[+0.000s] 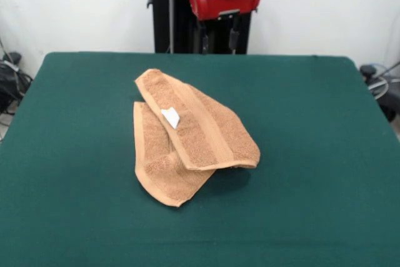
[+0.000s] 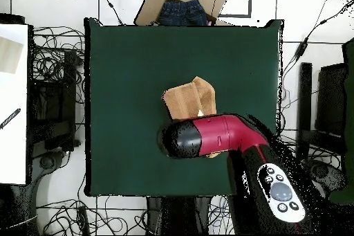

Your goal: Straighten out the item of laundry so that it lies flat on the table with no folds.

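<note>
The item of laundry [image 1: 187, 132], a light orange-brown terry towel, lies near the middle of the table [image 1: 312, 123], folded over itself in a loose V. A border band runs along the upper flap, and a small white tag [image 1: 170, 117] faces up. My gripper [image 1: 219, 47] hangs high above the middle of the table, over the towel. It is open, its two black fingers [image 1: 205, 42] apart with nothing between them. In the overhead view the red arm [image 2: 221, 135] covers the gripper and part of the towel [image 2: 190, 98].
A cardboard box [image 2: 153, 5] holding dark blue cloth sits just beyond the table's [image 2: 124, 74] top edge in the overhead view. Cables [image 2: 52, 60] trail over the floor all round the table. A white board [image 2: 14, 109] stands at the left.
</note>
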Action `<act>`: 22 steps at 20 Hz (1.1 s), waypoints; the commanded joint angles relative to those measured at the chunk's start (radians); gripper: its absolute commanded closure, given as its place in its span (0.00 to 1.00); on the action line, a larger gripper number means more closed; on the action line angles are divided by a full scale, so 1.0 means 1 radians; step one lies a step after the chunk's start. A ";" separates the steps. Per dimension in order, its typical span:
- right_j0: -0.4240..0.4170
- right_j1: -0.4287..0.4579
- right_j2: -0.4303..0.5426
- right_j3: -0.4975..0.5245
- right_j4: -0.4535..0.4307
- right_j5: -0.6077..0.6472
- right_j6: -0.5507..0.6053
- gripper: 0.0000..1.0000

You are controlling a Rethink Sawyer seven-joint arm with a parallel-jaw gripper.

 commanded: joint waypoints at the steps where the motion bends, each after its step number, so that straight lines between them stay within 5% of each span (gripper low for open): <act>1: 0.003 0.051 -0.072 0.085 -0.031 -0.106 0.150 0.00; 22: 0.150 0.035 -0.161 0.090 0.047 -0.112 0.212 0.00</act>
